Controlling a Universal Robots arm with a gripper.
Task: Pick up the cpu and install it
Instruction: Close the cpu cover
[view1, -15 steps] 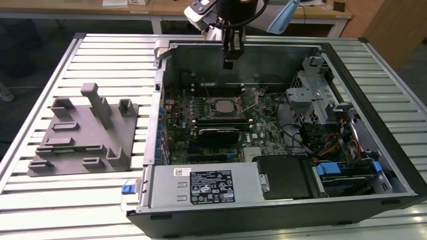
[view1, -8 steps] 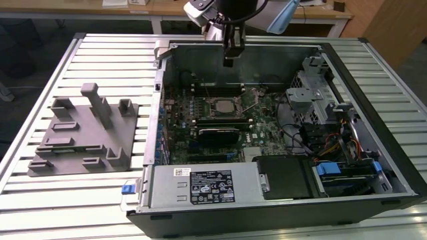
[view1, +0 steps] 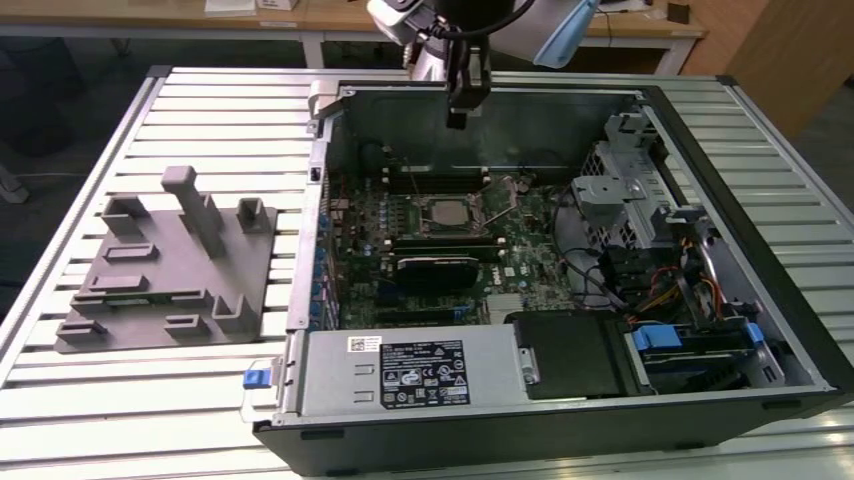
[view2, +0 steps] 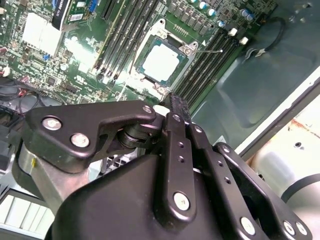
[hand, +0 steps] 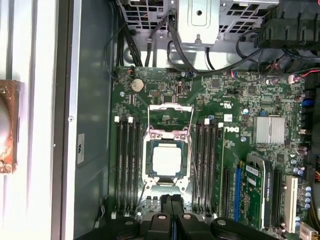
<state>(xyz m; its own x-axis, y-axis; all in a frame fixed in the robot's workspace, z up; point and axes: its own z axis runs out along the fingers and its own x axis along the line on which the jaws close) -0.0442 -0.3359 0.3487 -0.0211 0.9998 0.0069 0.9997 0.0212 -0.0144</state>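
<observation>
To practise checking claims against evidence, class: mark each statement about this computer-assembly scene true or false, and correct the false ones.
1. The cpu lies in its socket on the motherboard. True.
2. The gripper is holding the cpu. False: its fingers are shut on nothing, and it hangs above the board, apart from the cpu.
3. The grey plastic tray with upright posts stands inside the computer case. False: it stands on the slatted table outside the case, on the exterior view's left.
4. The cpu's metal top is bare, with no cooler over it. True.
</observation>
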